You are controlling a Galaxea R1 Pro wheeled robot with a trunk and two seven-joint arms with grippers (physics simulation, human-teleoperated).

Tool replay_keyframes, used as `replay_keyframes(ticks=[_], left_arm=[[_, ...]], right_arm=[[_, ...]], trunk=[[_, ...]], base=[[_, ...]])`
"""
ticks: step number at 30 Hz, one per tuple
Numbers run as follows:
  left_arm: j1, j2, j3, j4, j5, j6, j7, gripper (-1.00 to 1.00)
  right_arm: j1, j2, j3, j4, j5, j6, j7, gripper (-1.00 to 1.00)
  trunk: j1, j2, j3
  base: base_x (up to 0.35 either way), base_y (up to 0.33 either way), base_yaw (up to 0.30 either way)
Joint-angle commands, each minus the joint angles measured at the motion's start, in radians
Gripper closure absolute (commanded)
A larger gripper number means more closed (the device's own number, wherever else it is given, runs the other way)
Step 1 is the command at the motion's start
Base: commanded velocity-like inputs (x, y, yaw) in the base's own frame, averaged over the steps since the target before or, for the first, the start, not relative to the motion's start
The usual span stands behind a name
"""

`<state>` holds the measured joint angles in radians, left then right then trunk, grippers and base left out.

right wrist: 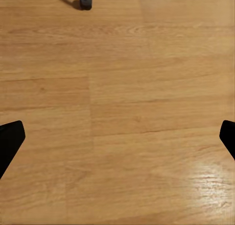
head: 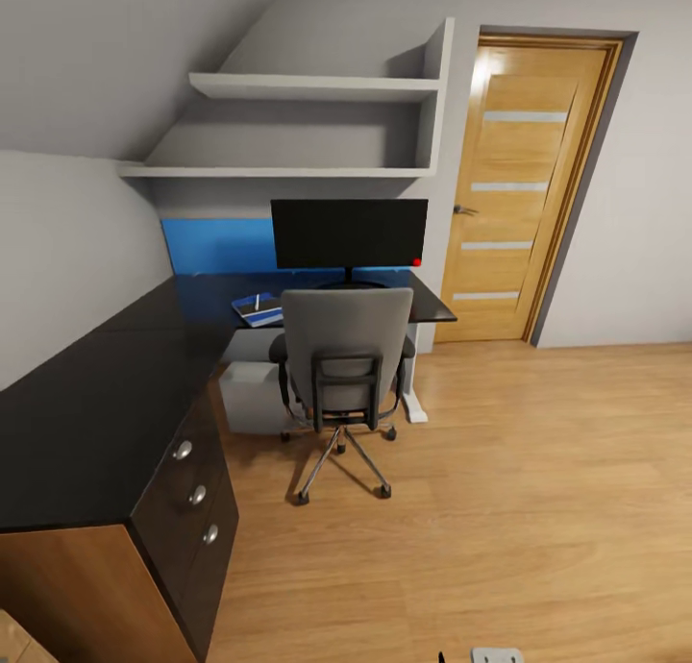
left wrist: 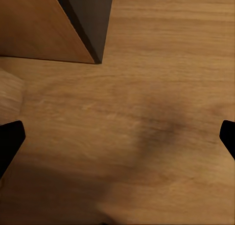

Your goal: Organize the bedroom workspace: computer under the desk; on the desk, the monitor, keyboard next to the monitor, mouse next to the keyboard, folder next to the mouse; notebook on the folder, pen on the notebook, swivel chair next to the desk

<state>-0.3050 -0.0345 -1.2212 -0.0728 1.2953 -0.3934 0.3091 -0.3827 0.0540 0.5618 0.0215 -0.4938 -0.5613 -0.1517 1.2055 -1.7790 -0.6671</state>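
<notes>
Wrist views showed our left gripper point(left wrist: 117, 137) and right gripper point(right wrist: 117, 137) spread wide and empty above the plank floor point(right wrist: 122, 102). We should roll in slowly, clear of the swivel chair point(head: 344, 360) tucked at the desk point(head: 86, 413); the monitor point(head: 349, 233) stood at the desk's far edge, a blue folder-like item point(head: 258, 307) beside it.

black desk point(head: 86, 423) bears monitor point(head: 349, 233), blue folder point(head: 258, 309).

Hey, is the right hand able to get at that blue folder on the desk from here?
Probably not: the blue folder lies far off on the desk, behind the swivel chair, while the right hand hangs open over bare floor.
</notes>
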Motion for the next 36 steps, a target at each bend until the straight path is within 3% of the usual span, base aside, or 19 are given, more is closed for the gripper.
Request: replay_keyframes(ticks=[1,36], left_arm=[[0.0,0.003,-0.009,-0.001,0.004,-0.002,0.007,-1.0],[0.0,0.028,-0.008,0.0,0.007,-0.01,0.008,-1.0]], right_arm=[[-0.001,0.001,0.009,0.002,-0.004,-0.003,-0.004,-1.0],[-0.001,0.001,0.009,0.003,-0.004,-0.003,-0.004,-1.0]], trunk=[[-0.004,0.007,0.002],[-0.138,0.252,0.112]], base=[[0.0,0.0,0.0],[0.0,0.0,0.0]])
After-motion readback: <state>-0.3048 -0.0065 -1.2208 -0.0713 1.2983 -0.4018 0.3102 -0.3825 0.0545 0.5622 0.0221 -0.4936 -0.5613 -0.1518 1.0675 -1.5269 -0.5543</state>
